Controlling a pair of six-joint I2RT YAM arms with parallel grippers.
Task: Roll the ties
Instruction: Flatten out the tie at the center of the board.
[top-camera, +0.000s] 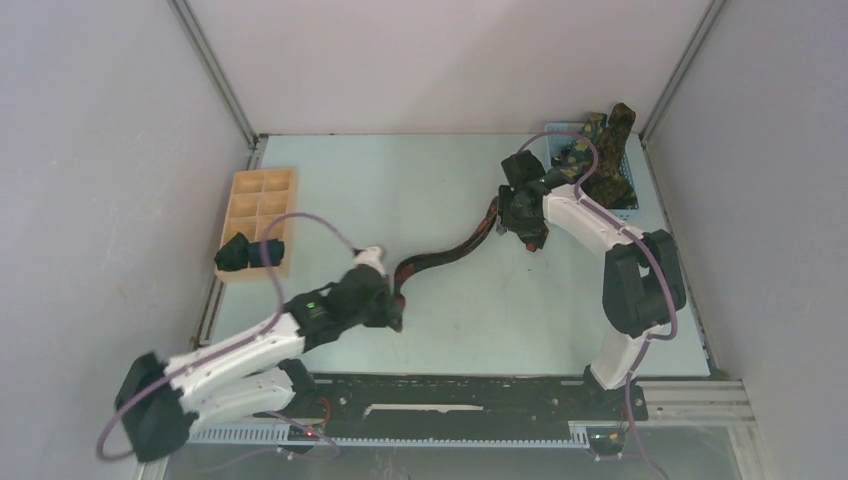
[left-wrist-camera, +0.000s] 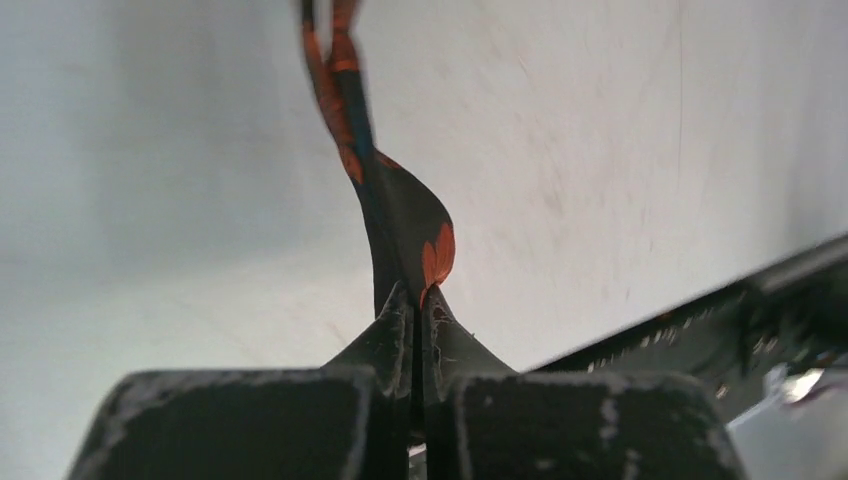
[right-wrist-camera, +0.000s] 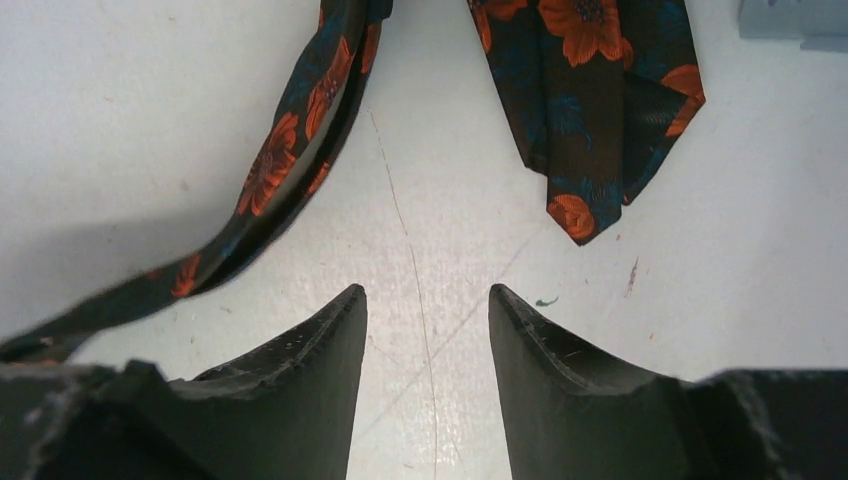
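Note:
A black tie with red-orange flowers (top-camera: 450, 252) snakes across the table between my two grippers. My left gripper (top-camera: 396, 305) is shut on its narrow end. In the left wrist view the fabric (left-wrist-camera: 405, 215) rises twisted out of the closed left gripper (left-wrist-camera: 420, 296). My right gripper (top-camera: 526, 226) hovers over the tie's wide end. In the right wrist view the right gripper (right-wrist-camera: 426, 292) is open above bare table. The pointed wide end (right-wrist-camera: 590, 90) lies just beyond its fingertips, and the narrow stretch (right-wrist-camera: 290, 150) runs off to the left. Dark green ties with yellow flowers (top-camera: 598, 148) are heaped at the back right.
The green ties sit in a blue mesh basket (top-camera: 628, 205) in the back right corner. A pale wooden compartment tray (top-camera: 262, 192) stands at the left edge, with two dark rolled bundles (top-camera: 236, 251) in its near compartments. Walls close in both sides.

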